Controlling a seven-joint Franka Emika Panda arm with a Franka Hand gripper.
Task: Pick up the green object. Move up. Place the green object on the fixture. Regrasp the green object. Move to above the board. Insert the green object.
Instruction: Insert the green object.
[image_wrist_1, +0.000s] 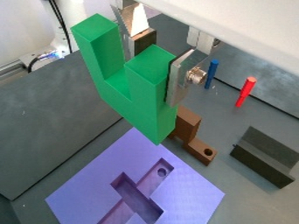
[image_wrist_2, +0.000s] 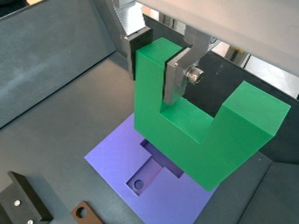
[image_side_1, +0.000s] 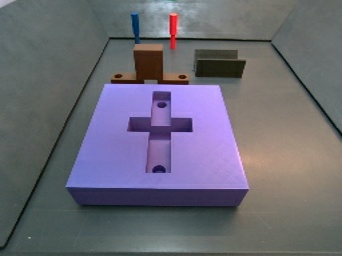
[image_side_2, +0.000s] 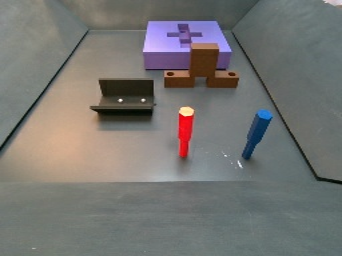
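1. Silver finger plates of the gripper (image_wrist_1: 149, 66) pinched the green object (image_wrist_1: 128, 79) by one arm of its U. One plate (image_wrist_2: 176, 79) lay flat against that arm in a wrist view. The piece hung under the wrist with its square notch facing upward.

2. Judged: the hold on one arm left the body and the other arm free, which suits lowering the piece into a slot.

3. Below the held piece, both wrist views showed the board (image_wrist_1: 140, 188), with its cross-shaped recess (image_wrist_2: 152, 166) under the green block. Judged: the gripper stood above the board, insertion not yet begun.

4. On the floor, the board lay toward one end wall. Just beyond its far edge stood the reddish-brown upright block (image_side_1: 148, 62) on its flat base. The fixture (image_side_1: 219, 65) sat beside that block, apart from it and empty.

5. Red peg (image_side_2: 186, 132) and blue peg (image_side_2: 255, 135) stood upright near the opposite end of the floor, well apart from the board.

6. Hidden: neither side view held the gripper or the green piece; both were out of frame above. The green block covered part of the recess in only the second wrist view, so alignment of piece to slot could not be read. Both fingers were in view, one on each side of the held arm.
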